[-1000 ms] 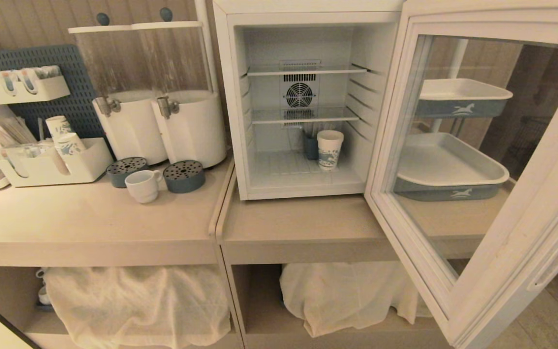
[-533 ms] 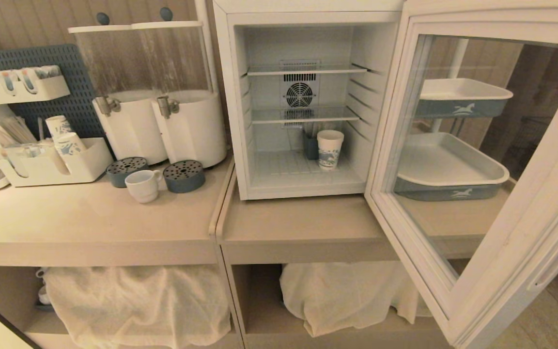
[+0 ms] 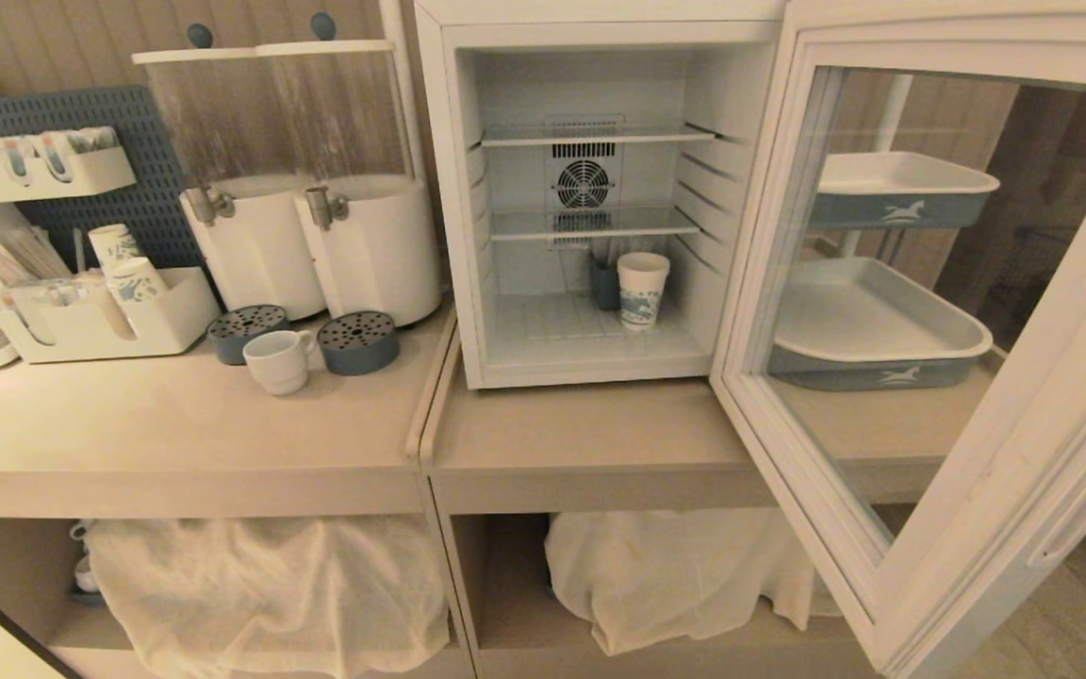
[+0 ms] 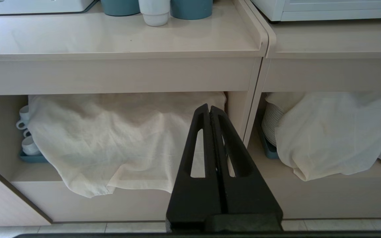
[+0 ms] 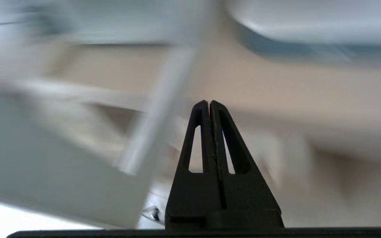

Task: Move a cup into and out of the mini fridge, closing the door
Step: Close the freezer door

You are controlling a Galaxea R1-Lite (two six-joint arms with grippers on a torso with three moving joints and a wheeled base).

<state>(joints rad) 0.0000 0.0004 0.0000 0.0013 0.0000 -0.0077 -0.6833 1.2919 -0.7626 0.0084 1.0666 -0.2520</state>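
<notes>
the cup (image 3: 277,361) stands upright on the left counter (image 3: 175,434), just near of two round blue-grey drip trays (image 3: 357,342) beneath the drink dispensers (image 3: 317,189). the mini fridge (image 3: 590,203) sits at centre with the door (image 3: 929,311) swung wide open to the right. a patterned paper cup (image 3: 642,289) stands on the fridge floor. left gripper (image 4: 209,109) is low before the cloth-covered lower shelf (image 4: 127,138), fingers pressed together, empty. right gripper (image 5: 209,104) likewise pressed together, holding nothing; its surroundings are blurred.
</notes>
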